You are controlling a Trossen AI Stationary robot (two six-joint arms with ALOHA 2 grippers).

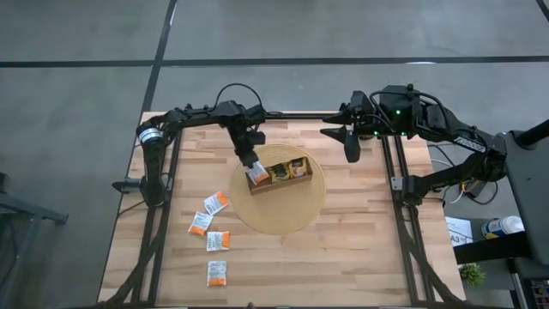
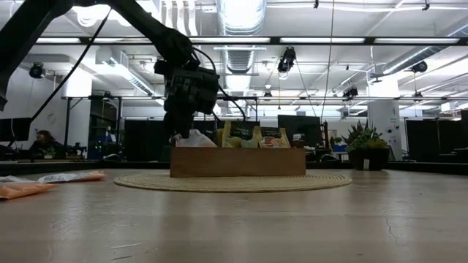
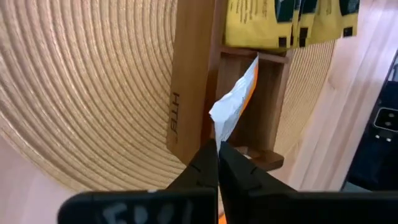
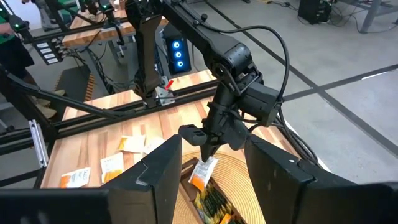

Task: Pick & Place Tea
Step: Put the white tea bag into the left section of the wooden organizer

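My left gripper (image 1: 251,161) hangs over the left end compartment of the brown wooden tray (image 1: 279,182) and is shut on a white-and-orange tea sachet (image 3: 235,102). The tray stands on a round woven mat (image 1: 300,210). Yellow-green sachets (image 3: 273,22) stand upright in the middle compartment, and orange-red ones (image 1: 298,167) in the right one. Several more white-and-orange sachets (image 1: 215,202) lie flat on the table to the mat's left. My right gripper (image 1: 352,148) waits open above the table's far right part, touching nothing. My left gripper pinches the sachet's top corner (image 3: 219,127) between its two fingertips (image 3: 205,163), coming from above and pointing down. The sachet hangs below the fingers, tilted, with its lower part (image 2: 194,139) down inside the tray's left end compartment. I cannot tell whether it touches the bottom.
The loose sachets (image 1: 218,240) spread from the mat's left edge toward the table's near left corner. Bare wood lies right of the mat (image 1: 369,223). Metal frame rails run along both table sides (image 1: 403,215). In the low view a person sits far off in the room (image 2: 45,142).
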